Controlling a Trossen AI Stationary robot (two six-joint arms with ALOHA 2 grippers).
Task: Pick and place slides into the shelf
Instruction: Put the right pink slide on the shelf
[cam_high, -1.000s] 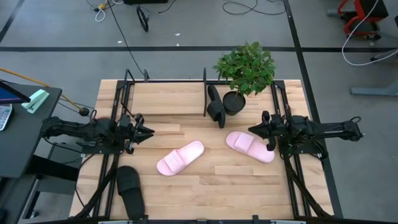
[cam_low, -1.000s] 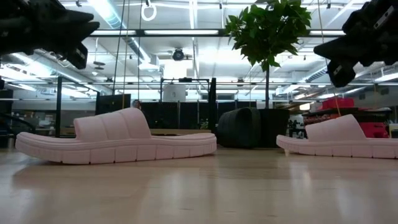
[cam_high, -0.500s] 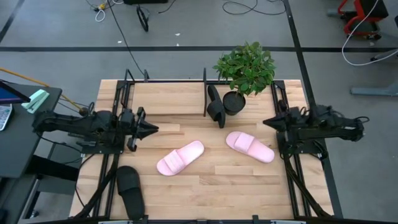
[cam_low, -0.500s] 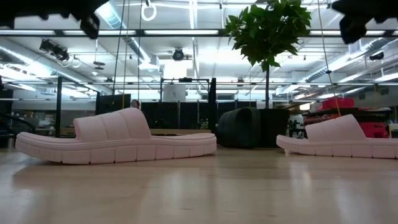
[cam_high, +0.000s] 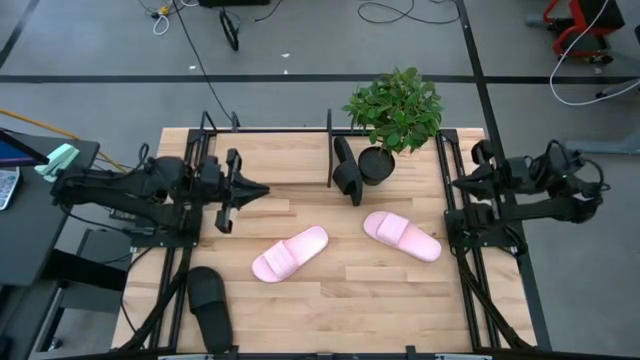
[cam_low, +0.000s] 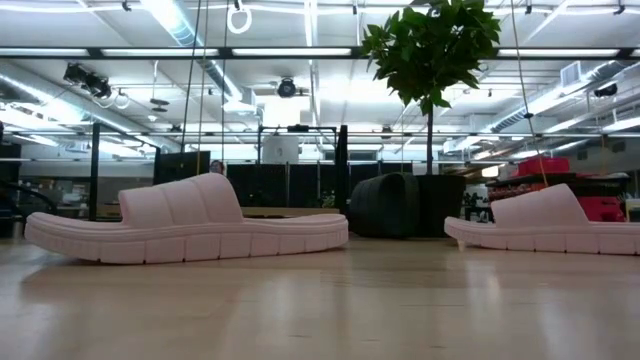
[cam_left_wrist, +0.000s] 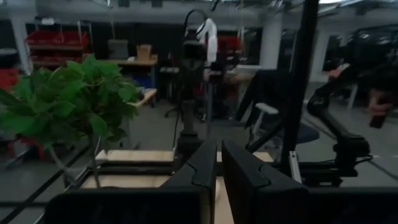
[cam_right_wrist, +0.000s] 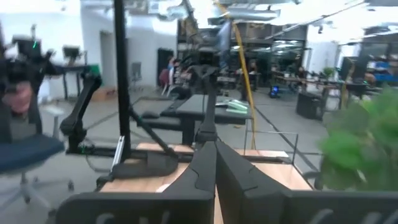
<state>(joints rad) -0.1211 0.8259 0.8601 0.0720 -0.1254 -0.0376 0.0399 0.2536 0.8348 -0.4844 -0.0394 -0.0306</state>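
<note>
Two pale pink slides lie sole-down mid-table, one (cam_high: 290, 253) (cam_low: 190, 225) and one (cam_high: 402, 235) (cam_low: 550, 222) to its right. A black slide (cam_high: 210, 308) lies at the near left corner. Another black slide (cam_high: 347, 172) (cam_low: 385, 205) sits next to the plant pot, by the right end post of the shelf (cam_high: 330, 150). The shelf's thin black frame stands along the far edge. My left gripper (cam_high: 262, 190) (cam_left_wrist: 218, 171) hovers shut above the left side. My right gripper (cam_high: 457, 184) (cam_right_wrist: 214, 168) hovers shut over the right edge. Neither shows in the low view.
A potted green plant (cam_high: 394, 108) (cam_low: 432, 60) stands at the far right by the shelf's end. Black arm frames run along the table's left side (cam_high: 180, 270) and right side (cam_high: 470, 270). Bare wood lies between the pink slides and the near edge (cam_high: 380, 310).
Both grippers have risen, leaving the top of the low view. The left gripper has moved right and toward the far edge. The right gripper has drawn back from near the right pink slide toward the table's right edge. The slides have stayed put.
</note>
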